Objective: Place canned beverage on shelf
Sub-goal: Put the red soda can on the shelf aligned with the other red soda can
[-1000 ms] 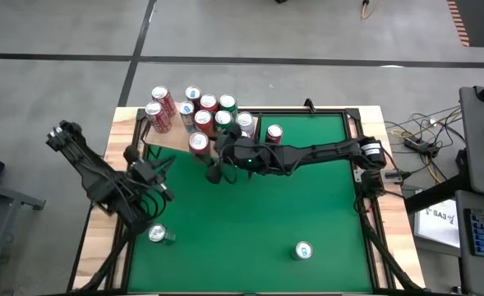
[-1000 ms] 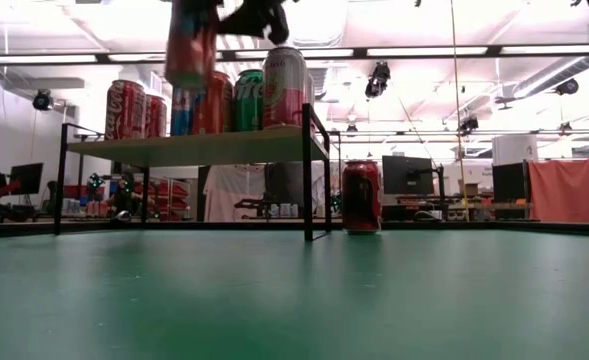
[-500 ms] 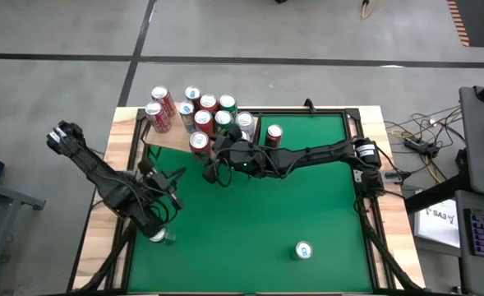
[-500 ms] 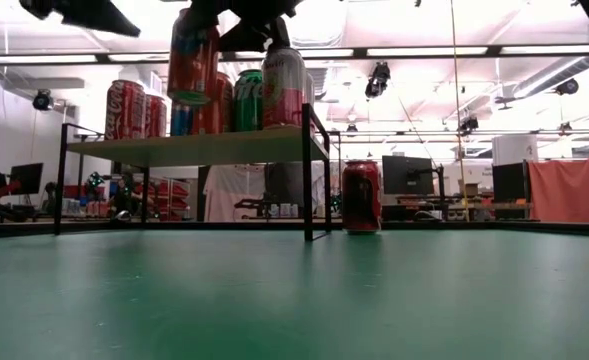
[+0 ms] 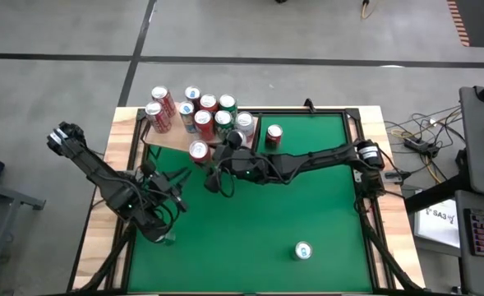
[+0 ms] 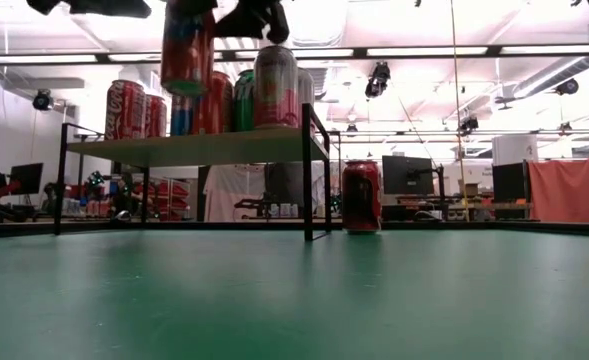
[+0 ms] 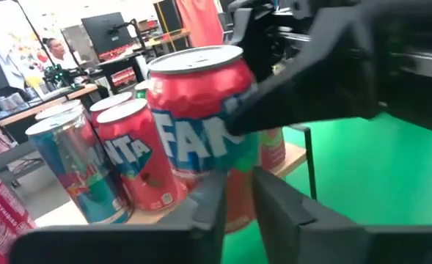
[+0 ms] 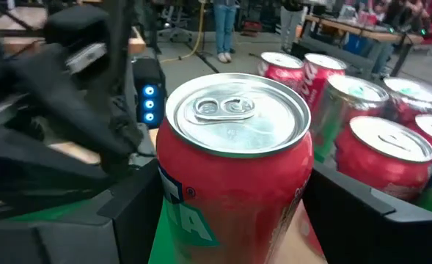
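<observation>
- My left gripper [image 5: 161, 224] hangs high over the near-left part of the green table [image 5: 307, 197], far above a silver-topped can [image 5: 169, 238] standing under it; its fingers [image 7: 208, 209] look close together with only a narrow slot between them, and I cannot tell whether anything is gripped.
- Open green felt stretches to its right, as far as a lone can [image 5: 303, 250] well apart.
- My right gripper [image 5: 202, 156] holds the red can [image 8: 234, 172], jaws wide around its body, raised just off the near edge of the shelf [image 5: 169, 138].
- In the low view that can [image 6: 187, 50] hangs higher than the shelf board [image 6: 189, 148].
- Beyond the held can the shelf is crowded with a cluster of cans [image 5: 200, 111]; the board's bare part lies to the gripper's left.
- Its label reads "FAN" in white on blue [image 7: 201, 136]; a neighbour shows "NTA" [image 7: 131, 154].
- One dark-red can [image 5: 274, 134] stands on the table right of the shelf's dark end panel [image 6: 307, 170].
- Behind: desks, monitors, ceiling strip lights.
</observation>
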You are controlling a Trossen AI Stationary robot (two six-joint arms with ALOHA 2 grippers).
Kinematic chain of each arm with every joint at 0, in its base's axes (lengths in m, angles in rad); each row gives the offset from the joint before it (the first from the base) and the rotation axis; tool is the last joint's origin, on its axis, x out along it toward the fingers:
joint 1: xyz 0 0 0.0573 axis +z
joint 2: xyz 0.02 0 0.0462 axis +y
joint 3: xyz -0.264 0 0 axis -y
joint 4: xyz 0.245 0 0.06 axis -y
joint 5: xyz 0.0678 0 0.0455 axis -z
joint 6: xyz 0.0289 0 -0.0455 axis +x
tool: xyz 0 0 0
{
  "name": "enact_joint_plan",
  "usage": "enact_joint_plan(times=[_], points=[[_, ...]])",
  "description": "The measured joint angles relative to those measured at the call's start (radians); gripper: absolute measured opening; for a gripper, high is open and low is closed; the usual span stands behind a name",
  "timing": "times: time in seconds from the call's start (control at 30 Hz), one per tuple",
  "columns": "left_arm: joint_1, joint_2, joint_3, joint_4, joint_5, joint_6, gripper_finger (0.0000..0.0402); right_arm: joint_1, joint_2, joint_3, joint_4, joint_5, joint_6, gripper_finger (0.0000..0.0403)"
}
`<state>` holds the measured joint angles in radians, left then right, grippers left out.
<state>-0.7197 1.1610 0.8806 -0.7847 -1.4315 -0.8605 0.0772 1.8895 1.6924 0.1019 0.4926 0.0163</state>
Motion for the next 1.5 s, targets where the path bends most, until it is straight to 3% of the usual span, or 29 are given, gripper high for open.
enact_joint_plan(times=[0.2,0.37,0.57,0.97,1.13,1.5], points=[[0.007,0.029,0.022,0.045,-0.002,0.041,0.0169,0.026,-0.016,0.0,0.007,0.04,-0.061,0.0273],[0.046,0.077,0.023,0.059,-0.062,0.009,0.0265,0.036,-0.022,0.0,0.004,0.064,-0.079,0.0273],[0.121,0.103,0.023,0.069,-0.081,-0.019,0.0328,0.048,-0.031,0.0,0.008,0.065,-0.088,0.0273],[0.139,0.157,0.023,0.143,-0.049,-0.006,0.0343,0.054,-0.032,0.0,0.012,0.054,-0.095,0.0273],[0.145,0.205,0.024,0.246,-0.116,0.047,0.0343,0.055,-0.034,0.0,0.015,0.053,-0.096,0.0273],[0.205,0.275,0.117,0.239,-0.149,0.107,0.0323,0.062,-0.038,0.0,0.012,0.068,-0.099,0.0273]])
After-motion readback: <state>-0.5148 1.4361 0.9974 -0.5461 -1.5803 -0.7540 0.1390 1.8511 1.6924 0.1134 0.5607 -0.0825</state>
